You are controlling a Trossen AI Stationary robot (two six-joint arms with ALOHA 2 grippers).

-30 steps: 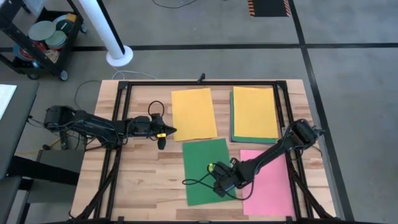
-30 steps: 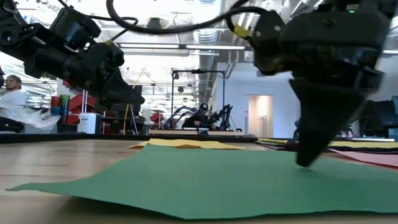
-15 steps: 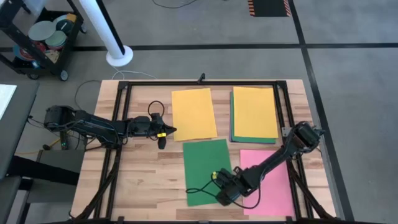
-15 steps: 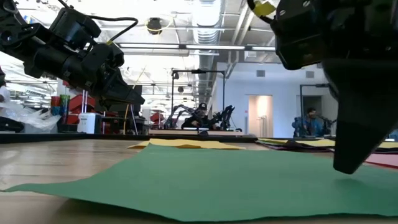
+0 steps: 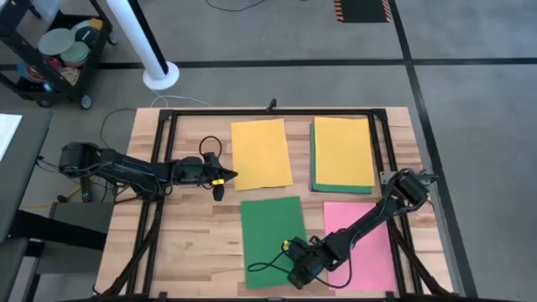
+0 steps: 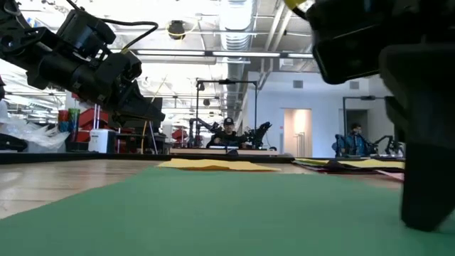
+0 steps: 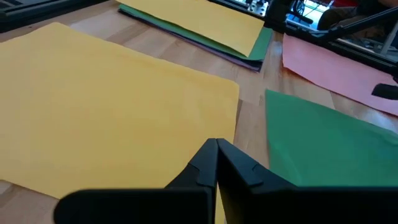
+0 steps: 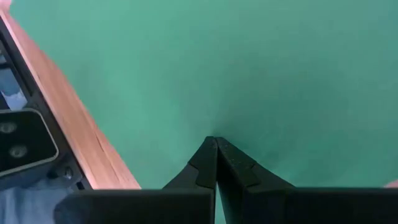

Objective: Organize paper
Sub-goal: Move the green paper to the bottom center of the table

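A green sheet lies flat on the table's near middle. It fills the right wrist view and spreads across the low view. My right gripper is shut, its tips on the sheet near the near right corner. A pink sheet lies just to the right. A single yellow sheet and a yellow-topped stack lie farther back. My left gripper is shut and hangs above the table by the yellow sheet's near left corner, touching nothing. My right gripper presses its shut fingertips down on the green sheet close to the near edge, toward its right corner. The fingers come from above, pointing down. The sheet lies flat on the table under them.
A black frame rail runs round the work area. Bare wood lies left of the green sheet, and a wood strip shows at its edge. Beyond the table stand a white pole base and a cart. People show far off in the room.
My right gripper has moved toward the table's near edge, staying shut and down on the green sheet. The sheet has slid with it toward the near edge and slightly left, turning a little until it lies squarer with the table. It stays flat.
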